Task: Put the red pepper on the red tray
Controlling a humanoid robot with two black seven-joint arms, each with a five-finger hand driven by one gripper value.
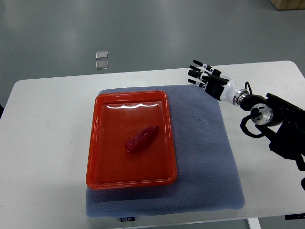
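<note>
A red pepper [141,139] lies inside the red tray [129,180], near its middle, slanted from lower left to upper right. The tray sits on a grey mat [205,143] on the white table. My right hand [202,75] hovers above the mat's far right corner, well to the right of and beyond the tray. Its fingers are spread and hold nothing. Its arm comes in from the right edge. My left arm does not show.
The white table [47,143] reaches to the left and right of the mat. Two small clear squares [101,59] lie on the grey floor beyond the table's far edge. A brown box corner [288,4] shows at the top right.
</note>
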